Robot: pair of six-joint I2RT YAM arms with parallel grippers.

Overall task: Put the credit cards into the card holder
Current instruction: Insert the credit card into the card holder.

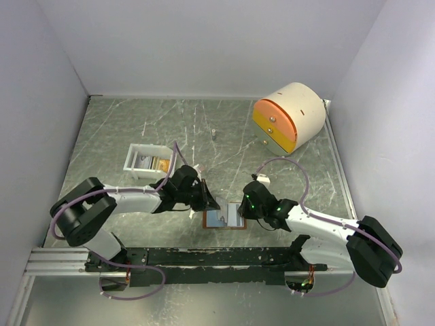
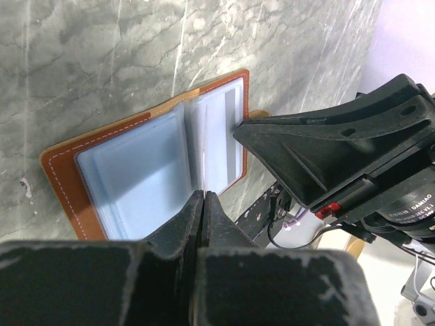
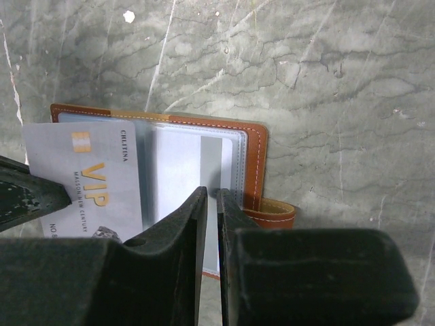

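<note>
The card holder [image 1: 224, 219] [image 2: 136, 176] [image 3: 258, 156] lies open on the marble table, rust-brown with pale blue-grey pockets. My left gripper [image 1: 209, 202] [image 2: 202, 195] is shut at its left side on a silver-grey VIP credit card [image 3: 88, 170]. The card's right edge is free above the holder, near its fold. In the left wrist view this card shows only edge-on. My right gripper [image 1: 242, 207] [image 3: 217, 192] is down at the right-hand pocket with its jaws a sliver apart. More credit cards [image 1: 160, 163] lie in a white tray.
The white tray [image 1: 134, 157] stands left of centre, behind my left arm. A cream-and-orange round drawer unit [image 1: 289, 115] lies at the back right. A small grey peg [image 1: 213, 133] stands mid-table. The black mounting rail [image 1: 204, 258] runs along the near edge.
</note>
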